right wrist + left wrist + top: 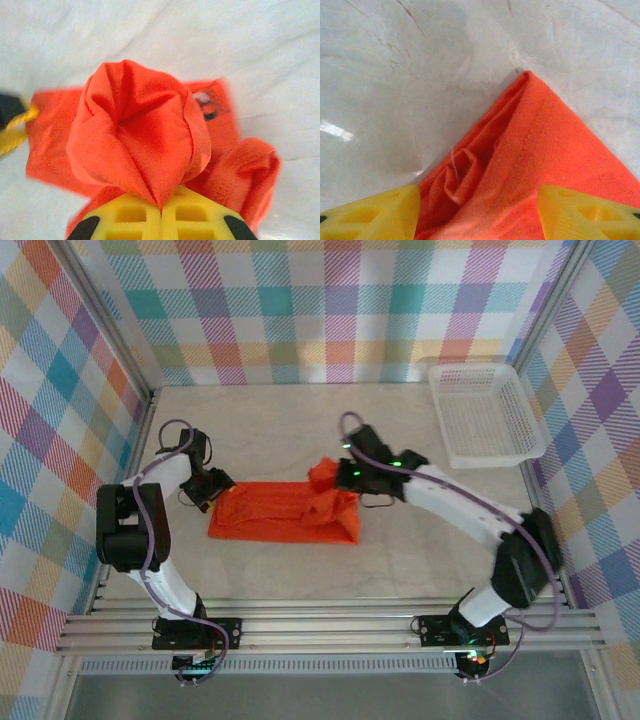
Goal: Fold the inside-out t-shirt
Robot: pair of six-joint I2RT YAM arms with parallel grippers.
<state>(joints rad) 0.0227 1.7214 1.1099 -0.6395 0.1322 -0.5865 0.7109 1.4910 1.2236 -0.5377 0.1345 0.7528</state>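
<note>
your orange-red t-shirt [280,517] lies as a folded strip on the pale table [300,410], midway between the two arms. your right gripper [161,210] has its yellow fingers [130,216] pressed together, pinching a puffed bunch of fabric at the shirt's right end. your left gripper [479,202] sits at the shirt's left corner, fingers apart, cloth lying between them. a white basket [487,418] stands at the far right.

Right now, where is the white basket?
In the top view, the white basket sits at the far right corner of the table, beyond the right pincer and apart from the t-shirt.
</note>
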